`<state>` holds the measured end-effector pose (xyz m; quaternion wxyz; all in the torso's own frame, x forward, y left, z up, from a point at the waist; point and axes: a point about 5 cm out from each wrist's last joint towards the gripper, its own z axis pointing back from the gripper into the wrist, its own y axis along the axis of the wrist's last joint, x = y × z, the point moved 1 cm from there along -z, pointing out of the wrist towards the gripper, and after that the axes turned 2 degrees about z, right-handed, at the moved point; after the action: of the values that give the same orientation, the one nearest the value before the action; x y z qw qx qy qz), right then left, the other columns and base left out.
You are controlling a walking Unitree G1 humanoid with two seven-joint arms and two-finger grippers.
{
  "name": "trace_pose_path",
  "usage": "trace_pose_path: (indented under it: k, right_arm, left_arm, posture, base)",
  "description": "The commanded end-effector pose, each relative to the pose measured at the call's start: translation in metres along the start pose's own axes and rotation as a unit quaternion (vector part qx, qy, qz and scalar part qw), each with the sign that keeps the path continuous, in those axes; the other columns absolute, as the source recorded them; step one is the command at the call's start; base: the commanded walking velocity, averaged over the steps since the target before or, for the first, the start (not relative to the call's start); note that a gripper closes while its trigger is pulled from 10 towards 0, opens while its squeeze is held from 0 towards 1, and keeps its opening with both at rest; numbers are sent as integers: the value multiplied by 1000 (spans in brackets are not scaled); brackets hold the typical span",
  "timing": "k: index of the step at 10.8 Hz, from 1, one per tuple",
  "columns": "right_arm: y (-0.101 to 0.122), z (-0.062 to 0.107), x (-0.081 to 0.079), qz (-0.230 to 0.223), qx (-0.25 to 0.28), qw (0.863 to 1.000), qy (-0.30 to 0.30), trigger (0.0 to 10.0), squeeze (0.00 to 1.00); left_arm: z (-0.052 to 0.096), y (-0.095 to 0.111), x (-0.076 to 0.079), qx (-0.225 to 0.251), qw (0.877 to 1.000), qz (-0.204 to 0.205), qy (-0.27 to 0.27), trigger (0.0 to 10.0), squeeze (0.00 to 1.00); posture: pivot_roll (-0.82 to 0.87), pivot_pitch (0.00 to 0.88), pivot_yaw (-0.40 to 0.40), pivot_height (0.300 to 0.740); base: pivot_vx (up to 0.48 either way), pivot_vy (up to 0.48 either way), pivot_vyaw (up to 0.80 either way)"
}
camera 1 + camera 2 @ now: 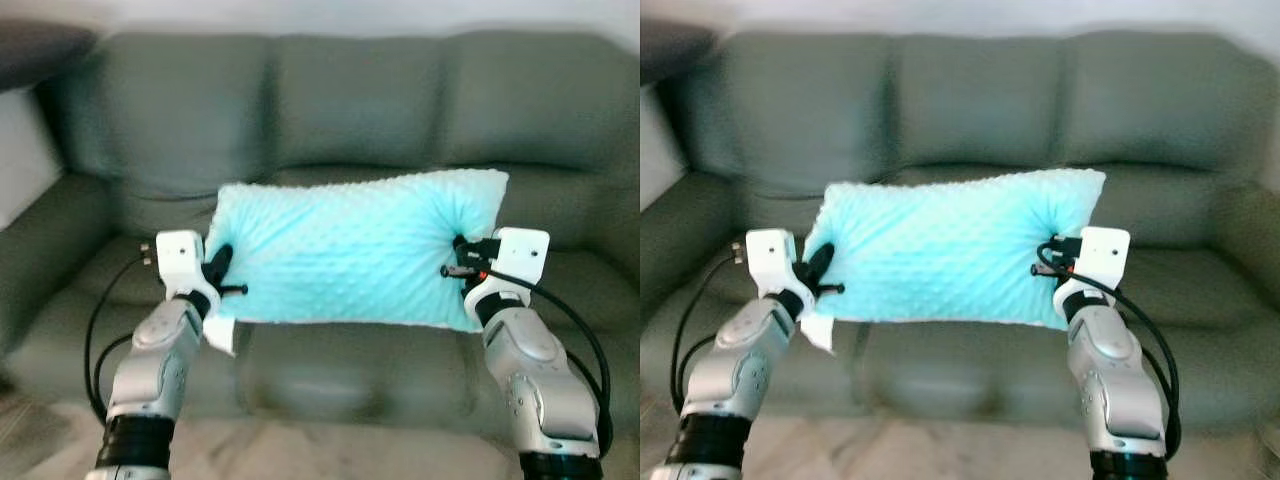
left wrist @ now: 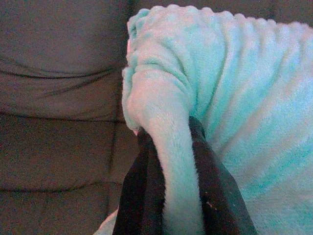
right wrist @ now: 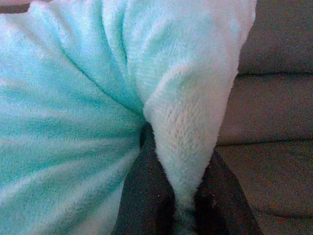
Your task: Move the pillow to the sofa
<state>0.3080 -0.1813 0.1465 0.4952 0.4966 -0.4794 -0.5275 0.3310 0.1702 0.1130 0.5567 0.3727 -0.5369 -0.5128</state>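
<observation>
While both silver arms reach forward from the robot's front, a pale turquoise pillow point(image 1: 350, 250) with a dimpled, fuzzy cover hangs stretched between them, lifted above the seat cushions of a grey-green sofa point(image 1: 380, 100). It sits roughly level, long side across, in front of the sofa's middle section, its upper right corner rising a little toward the backrest. At the pillow's left end the left gripper point(image 1: 222, 272) has its two black fingers point(image 2: 139, 196) pinched onto a bunched fold of the plush fabric, which bulges out between them in the left wrist view. At the opposite end the right gripper point(image 1: 462, 262) does likewise, its dark fingers point(image 3: 146, 196) squeezed around a gathered ridge of the cover, with the fabric puckering in creases around the grip. A small white tag or corner point(image 1: 220, 335) droops below the pillow's lower left edge, just beside the left forearm. Black cables loop from each wrist back along the arms. Behind, the sofa shows three back cushions and a padded armrest at the far left
</observation>
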Motion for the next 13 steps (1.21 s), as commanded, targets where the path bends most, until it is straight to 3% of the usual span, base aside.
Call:
trace_pose_path:
  k: [1, 5, 13]
  right_arm:
    - [7, -1, 4, 4, 11, 1000, -13, 10000, 0]
    - [7, -1, 4, 6, 12, 1000, -12, 10000, 0]
    - [7, -1, 4, 6, 12, 1000, -14, 10000, 0]
  left_arm:
    - [0, 4, 1, 11, 1000, -25, 3, 10000, 0]
    - [3, 3, 7, 12, 999, 5, -44, 10000, 0]
    - [8, -4, 22, -1, 995, 13, -100, 10000, 0]
  posture:
    - [-193, 0, 17, 740]
    - [-193, 0, 15, 740]
    - [-195, 0, 18, 740]
  base:
    - [0, 0, 0]
    - [0, 0, 0]
    - [338, 0, 0]
